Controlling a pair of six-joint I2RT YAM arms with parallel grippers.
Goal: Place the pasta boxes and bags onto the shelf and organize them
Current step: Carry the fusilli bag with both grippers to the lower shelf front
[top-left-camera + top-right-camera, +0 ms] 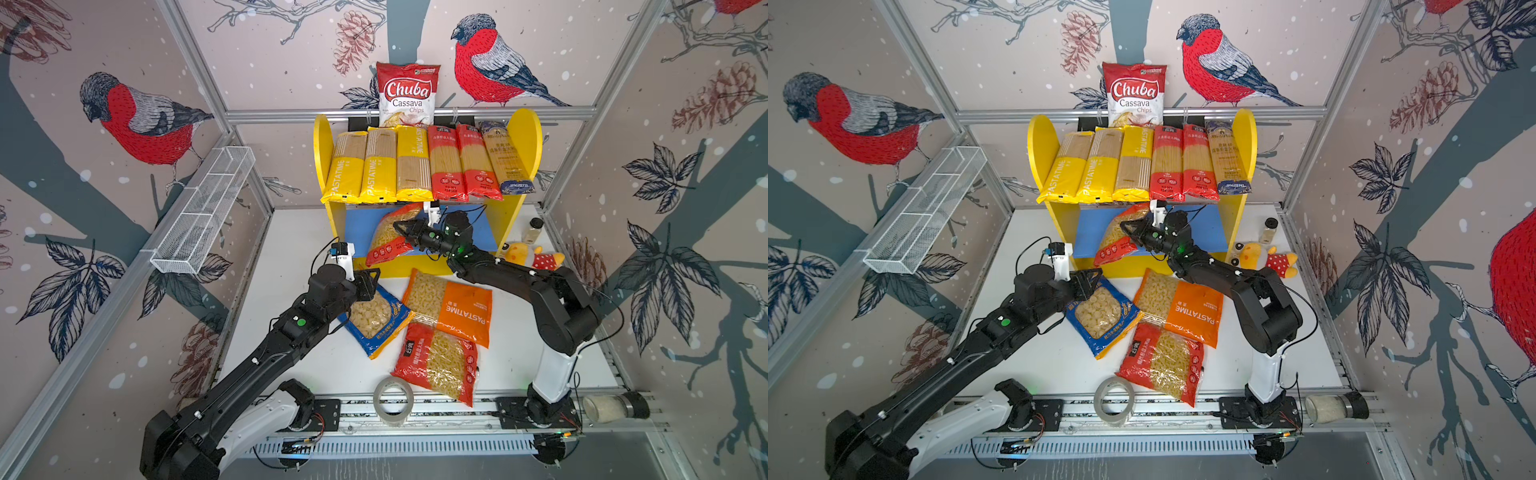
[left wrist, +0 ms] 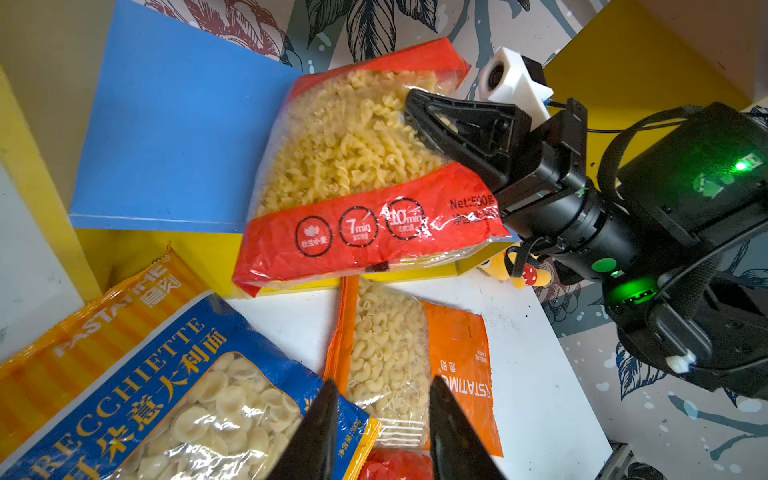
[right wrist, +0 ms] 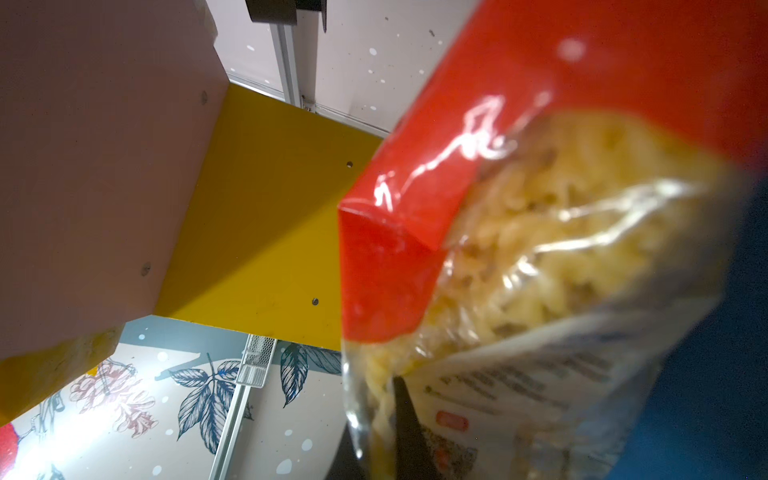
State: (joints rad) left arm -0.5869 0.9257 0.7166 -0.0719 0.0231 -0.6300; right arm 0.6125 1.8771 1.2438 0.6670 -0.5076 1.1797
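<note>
The right gripper (image 1: 399,227) pinches the red pasta bag (image 1: 384,245), which looks soft, lumpy and slippery, so hold its edge; the left gripper (image 2: 382,388) is spread, empty.

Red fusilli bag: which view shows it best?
The left wrist view: the red fusilli bag appears nearly whole, with the right gripper pinching it. Both top views show it small, partly hidden. The right wrist view gives a blurred close-up.

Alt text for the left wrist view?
Right gripper clamps a red fusilli bag lying partly on the shelf's blue board. In the foreground the left gripper, jaws apart, hangs over a blue bag and an orange bag.
</note>
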